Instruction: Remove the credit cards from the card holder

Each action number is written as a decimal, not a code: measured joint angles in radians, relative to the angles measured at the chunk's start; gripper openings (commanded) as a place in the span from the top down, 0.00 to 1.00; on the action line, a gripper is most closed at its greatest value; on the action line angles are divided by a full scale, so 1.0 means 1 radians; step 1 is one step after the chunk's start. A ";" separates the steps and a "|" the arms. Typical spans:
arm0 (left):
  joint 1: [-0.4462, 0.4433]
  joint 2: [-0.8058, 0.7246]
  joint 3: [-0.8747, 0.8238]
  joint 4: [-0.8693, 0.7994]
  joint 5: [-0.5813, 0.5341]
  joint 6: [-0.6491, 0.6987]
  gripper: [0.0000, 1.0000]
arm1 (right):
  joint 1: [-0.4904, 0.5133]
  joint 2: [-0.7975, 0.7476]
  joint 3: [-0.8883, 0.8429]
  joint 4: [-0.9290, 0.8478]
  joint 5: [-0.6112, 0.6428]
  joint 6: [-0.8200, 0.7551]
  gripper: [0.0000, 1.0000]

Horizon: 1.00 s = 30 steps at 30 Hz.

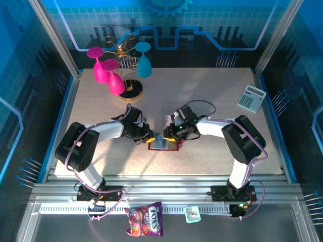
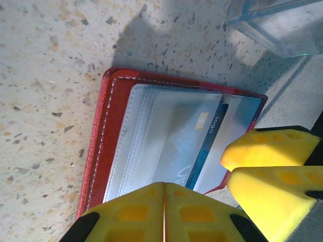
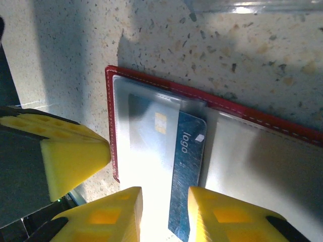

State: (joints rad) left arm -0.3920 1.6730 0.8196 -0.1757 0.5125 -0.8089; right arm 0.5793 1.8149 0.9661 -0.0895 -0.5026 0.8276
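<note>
The right gripper (image 3: 165,199) has its yellow fingers parted. The blue card (image 3: 189,166) sticks out of its clear pocket into the gap between them, its edge under one finger, not pinched. The holder (image 3: 113,126) lies open and flat on the table (image 3: 60,50), just beyond those fingertips. The left gripper (image 2: 164,194) is clenched, pads touching, and sits over the holder's opposite end. A clear box (image 2: 282,25) stands past the holder, well beyond both pairs of fingers.
</note>
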 measured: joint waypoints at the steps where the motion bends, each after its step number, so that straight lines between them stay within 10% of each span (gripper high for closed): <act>1: -0.002 0.003 0.000 0.000 0.000 0.000 0.91 | 0.000 0.000 -0.003 0.007 -0.002 0.001 0.69; 30: -0.013 0.020 -0.005 -0.010 -0.029 0.004 0.91 | -0.015 0.026 -0.093 0.154 -0.060 0.056 0.75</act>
State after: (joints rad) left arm -0.4053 1.6928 0.8146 -0.1860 0.4835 -0.8051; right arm 0.5640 1.8404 0.8730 0.0647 -0.5621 0.8837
